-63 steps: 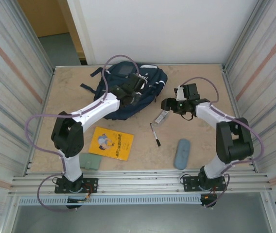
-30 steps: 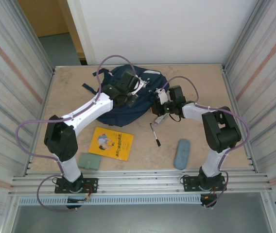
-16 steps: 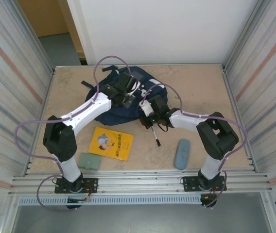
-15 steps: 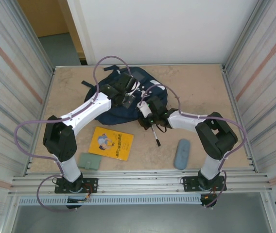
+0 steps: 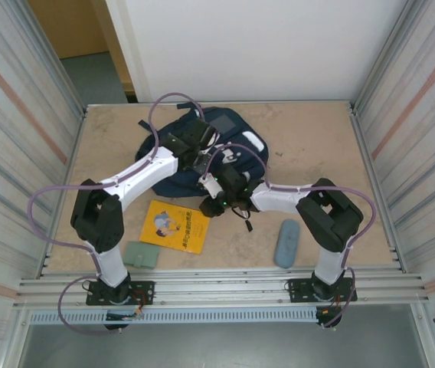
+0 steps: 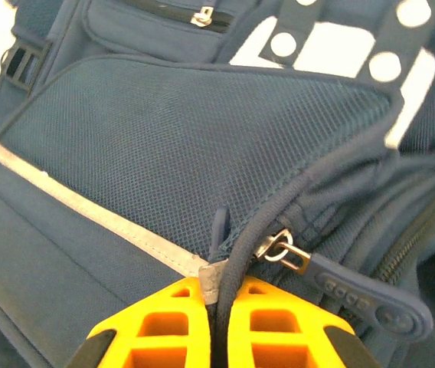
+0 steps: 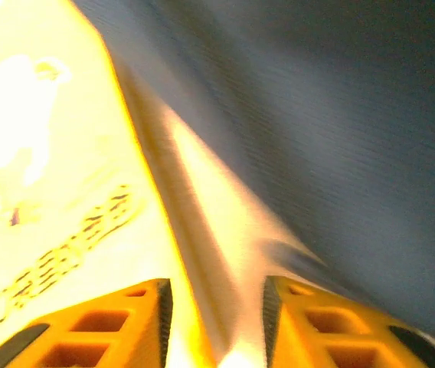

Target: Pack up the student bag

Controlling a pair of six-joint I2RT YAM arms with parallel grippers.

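Observation:
The student bag (image 5: pixel 233 130), navy with white patches, lies at the back middle of the table. My left gripper (image 5: pixel 200 157) rests on top of it. In the left wrist view this gripper (image 6: pixel 221 287) is shut on the dark corded rim of the bag's mesh pocket (image 6: pixel 164 138), by the end of the light stripe (image 6: pixel 87 215); a metal zip pull (image 6: pixel 286 249) lies just beyond. My right gripper (image 5: pixel 208 204) hovers low at the bag's near edge. Its wrist view is blurred: jaws (image 7: pixel 214 295) open, nothing between them, navy fabric (image 7: pixel 340 115) on the right.
A yellow book (image 5: pixel 173 226) lies left of the right gripper and shows bright in the right wrist view (image 7: pixel 41 192). A green wallet (image 5: pixel 142 254) lies near the left arm's base, a grey-blue pencil case (image 5: pixel 286 243) front right, a black pen (image 5: pixel 246 222) under the right forearm.
The right arm has swung left from the bag's right side to its near edge by the yellow book, and its jaws have opened. The left gripper stays shut on the bag.

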